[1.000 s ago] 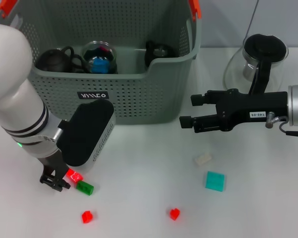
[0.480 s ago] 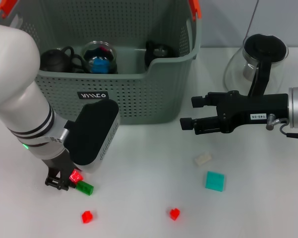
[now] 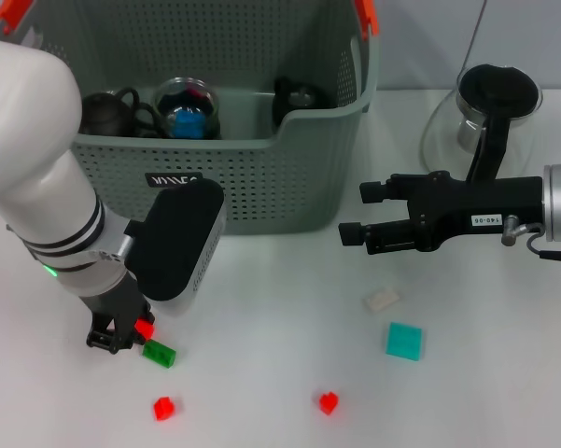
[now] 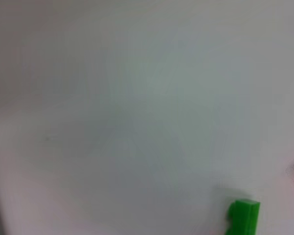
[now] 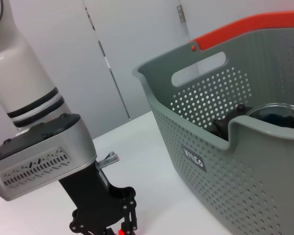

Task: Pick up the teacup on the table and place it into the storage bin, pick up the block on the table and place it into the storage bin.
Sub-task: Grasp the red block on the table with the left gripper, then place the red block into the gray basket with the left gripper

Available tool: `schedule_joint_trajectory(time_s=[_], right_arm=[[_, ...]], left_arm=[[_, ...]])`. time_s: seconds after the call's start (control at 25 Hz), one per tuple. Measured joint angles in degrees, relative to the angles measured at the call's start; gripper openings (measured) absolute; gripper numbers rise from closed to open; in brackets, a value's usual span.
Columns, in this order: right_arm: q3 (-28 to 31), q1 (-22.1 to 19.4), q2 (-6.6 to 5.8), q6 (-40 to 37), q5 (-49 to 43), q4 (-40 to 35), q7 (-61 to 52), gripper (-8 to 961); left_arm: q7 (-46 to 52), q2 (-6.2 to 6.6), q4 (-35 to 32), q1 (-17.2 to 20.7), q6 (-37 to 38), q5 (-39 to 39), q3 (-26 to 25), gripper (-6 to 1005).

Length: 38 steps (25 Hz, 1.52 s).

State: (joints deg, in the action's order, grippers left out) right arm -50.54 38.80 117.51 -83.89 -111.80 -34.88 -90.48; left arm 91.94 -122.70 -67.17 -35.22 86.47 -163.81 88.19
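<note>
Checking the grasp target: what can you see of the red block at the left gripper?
The red block is small, glossy, plastic-looking, and sits between the fingertips of the left gripper, with the white table around it. Only its upper part shows. A green block lies right beside it; contact unclear. Whether the red block is lifted cannot be told.

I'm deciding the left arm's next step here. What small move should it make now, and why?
Probably lift straight up. The left gripper appears shut on a red block, with the table around it and a green block right beside it. Rising first should avoid knocking that before swinging to the storage bin.
</note>
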Motion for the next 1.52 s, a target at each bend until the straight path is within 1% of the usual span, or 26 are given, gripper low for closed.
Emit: schedule_joint_trajectory(time_s=[0.04, 0.2, 0.32, 0.36, 0.44, 0.52, 0.6, 0.76, 0.8, 0.84, 0.88, 0.92, 0.96, 1.0, 1.04, 1.08, 1.12, 1.16, 1.2, 1.24, 1.28, 1.32, 1.4, 1.44, 1.48, 1.52], right_arm=[[0.00, 0.01, 0.00, -0.01, 0.00, -0.02, 0.00, 912], [0.00, -0.03, 0.00, -0.10, 0.00, -0.21, 0.02, 912], [0.00, -0.04, 0.00, -0.10, 0.00, -0.28, 0.15, 912], [0.00, -0.05, 0.00, -0.10, 0.00, -0.28, 0.21, 912], [0.00, -0.10, -0.05, -0.10, 0.00, -0.28, 0.29, 912], [0.00, -0.22, -0.10, -0.10, 0.00, -0.23, 0.40, 912], [0.00, -0.30, -0.09, -0.03, -0.03, -0.22, 0.53, 911], [0.00, -0.31, -0.13, -0.20, -0.10, -0.37, 0.45, 911], [0.00, -0.31, -0.16, -0.26, -0.08, -0.43, 0.42, 911], [0.01, -0.31, -0.18, -0.31, -0.06, -0.45, 0.42, 911], [0.04, -0.30, -0.20, -0.35, -0.04, -0.46, 0.47, 911], [0.06, -0.24, -0.20, -0.36, -0.03, -0.46, 0.53, 911], [0.08, -0.09, -0.20, -0.37, -0.04, -0.47, 0.58, 911], [0.09, 0.05, -0.21, -0.36, -0.04, -0.49, 0.61, 911], [0.06, 0.23, -0.21, -0.37, -0.03, -0.52, 0.63, 911], [-0.02, 0.33, -0.22, -0.37, -0.03, -0.54, 0.63, 911], [-0.06, 0.44, -0.23, -0.35, -0.04, -0.57, 0.64, 911], [-0.11, 0.57, -0.23, -0.37, -0.02, -0.57, 0.65, 911], [-0.19, 0.70, -0.24, -0.37, -0.02, -0.58, 0.65, 911], [-0.23, 0.81, -0.24, -0.37, -0.03, -0.58, 0.66, 911], [-0.26, 0.88, -0.22, -0.37, -0.07, -0.58, 0.65, 911], [-0.28, 0.95, -0.21, -0.37, -0.12, -0.59, 0.66, 911], [-0.31, 0.99, -0.18, -0.36, -0.24, -0.60, 0.66, 912], [-0.33, 0.99, -0.17, -0.35, -0.26, -0.61, 0.66, 912], [-0.35, 1.00, -0.18, -0.35, -0.27, -0.61, 0.66, 912], [-0.37, 1.00, -0.18, -0.35, -0.28, -0.62, 0.66, 912]], left_arm=[[0.07, -0.09, -0.46, 0.18, 0.27, -0.02, -0.10, 192], [1.90, -0.67, -5.53, 1.17, 4.18, 0.17, -2.27, 185], [2.85, -1.66, -9.09, 1.17, 9.67, 1.77, -8.22, 183], [4.41, -1.90, -10.28, 0.96, 11.83, 3.24, -11.25, 183], [10.32, -1.86, -11.97, 0.82, 13.28, 6.26, -15.30, 183], [17.83, -1.79, -13.77, 1.52, 12.86, 9.35, -19.31, 182], [23.77, -1.67, -14.77, 2.50, 12.97, 14.31, -24.37, 182], [25.32, -1.19, -13.50, 2.42, 19.40, 28.33, -38.56, 182], [25.22, -0.82, -12.76, 2.02, 21.10, 32.32, -42.45, 182], [25.48, 0.14, -11.33, 1.35, 22.84, 39.07, -47.69, 182], [25.48, 0.14, -11.33, 1.35, 22.84, 39.07, -47.69, 182], [25.93, 0.93, -10.32, 0.89, 23.22, 42.86, -50.38, 182], [26.27, 1.59, -9.40, 0.47, 22.90, 45.33, -51.85, 182], [26.63, 2.57, -7.91, -0.10, 22.20, 48.39, -53.35, 181], [26.82, 3.90, -5.92, -0.89, 21.02, 51.33, -54.55, 181], [26.88, 5.04, -3.98, -1.70, 19.48, 52.91, -54.93, 181], [26.88, 5.04, -3.98, -1.70, 19.48, 52.91, -54.93, 181], [26.92, 7.88, 1.44, -4.06, 14.50, 54.72, -54.90, 181], [26.96, 8.54, 2.93, -4.83, 12.81, 54.58, -54.69, 181], [27.02, 9.53, 5.12, -6.00, 10.45, 54.23, -54.26, 181], [27.06, 9.96, 6.24, -6.58, 9.21, 53.93, -54.04, 185], [27.25, 10.79, 8.87, -7.96, 5.47, 52.79, -53.22, 189], [27.40, 11.10, 10.52, -8.95, 1.14, 51.12, -51.98, 197], [27.47, 11.00, 10.89, -9.18, -1.35, 50.05, -51.26, 201], [27.47, 11.00, 10.89, -9.18, -1.35, 50.05, -51.26, 206], [27.53, 10.77, 10.90, -9.26, -3.52, 49.12, -50.36, 210]])
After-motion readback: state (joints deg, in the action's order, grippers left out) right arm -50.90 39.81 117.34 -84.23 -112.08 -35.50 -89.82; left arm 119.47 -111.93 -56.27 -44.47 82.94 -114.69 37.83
